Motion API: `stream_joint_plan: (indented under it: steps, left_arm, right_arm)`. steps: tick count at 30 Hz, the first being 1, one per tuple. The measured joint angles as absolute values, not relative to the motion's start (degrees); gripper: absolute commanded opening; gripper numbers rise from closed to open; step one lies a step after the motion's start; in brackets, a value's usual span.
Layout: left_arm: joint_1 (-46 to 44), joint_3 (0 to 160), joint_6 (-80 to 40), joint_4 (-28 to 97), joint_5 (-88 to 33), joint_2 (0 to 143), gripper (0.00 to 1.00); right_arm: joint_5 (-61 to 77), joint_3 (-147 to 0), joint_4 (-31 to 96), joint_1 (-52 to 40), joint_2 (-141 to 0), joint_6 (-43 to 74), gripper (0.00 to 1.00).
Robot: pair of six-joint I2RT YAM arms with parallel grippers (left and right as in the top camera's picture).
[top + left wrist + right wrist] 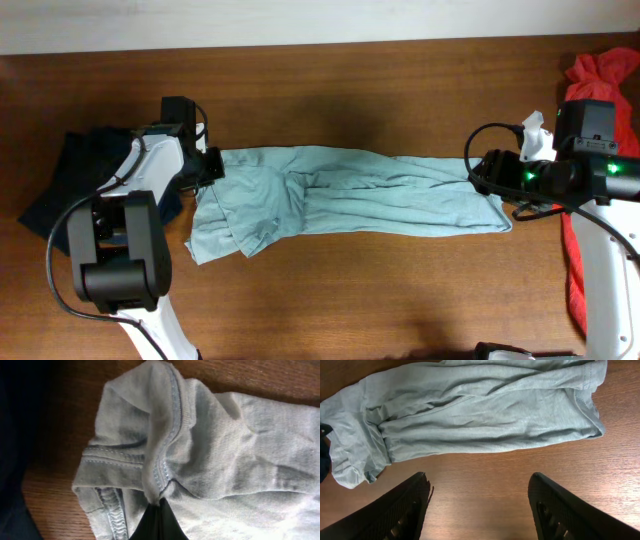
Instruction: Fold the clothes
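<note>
One T-shirt lies stretched across the bench; left fingers pinch its hem, right fingers hover spread nearby.

Left arm: I see white shells and black joint blocks.
Right arm: white link, black wrist housing.
Lights: green, on my right wrist.
Cables: thin black loops.
Right fingers: black, tapered.

The T-shirt, pale grey-blue thin cotton, lies across the table centre as a long, wrinkled band. Its left end is bunched, a stitched hem pinched upward; its right end lies flat.
</note>
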State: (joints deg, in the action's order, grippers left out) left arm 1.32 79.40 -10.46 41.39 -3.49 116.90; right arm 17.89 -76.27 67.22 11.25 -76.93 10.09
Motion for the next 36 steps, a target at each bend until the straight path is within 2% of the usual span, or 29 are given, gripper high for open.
stream_joint_plan:
  steps: [11,23,26,30,33,36]
  left_arm:
    - [3.75,80.97,-10.35,40.75,-6.24,113.03,0.0]
    - [3.88,81.23,-10.33,34.81,-6.39,112.6,0.01]
    - [3.9,81.23,-10.33,34.89,-5.78,112.6,0.09]
    - [3.9,81.23,-10.26,35.57,-5.5,112.6,0.31]
    - [3.9,81.23,-10.11,36.45,-5.32,112.6,0.33]
    - [3.9,81.23,-10.13,37.39,-5.39,112.6,0.27]
  right_arm:
    - [17.89,-76.27,66.48,11.25,-76.93,10.07,0.66]
    - [17.89,-76.27,66.37,11.25,-76.93,10.07,0.66]
    - [17.89,-76.27,66.37,11.25,-76.93,10.04,0.66]
    - [17.87,-76.27,66.3,11.25,-76.93,10.11,0.69]
    - [17.19,-76.27,66.26,11.25,-76.93,10.02,0.7]
    - [15.9,-76.27,65.87,11.25,-77.12,10.09,0.7]
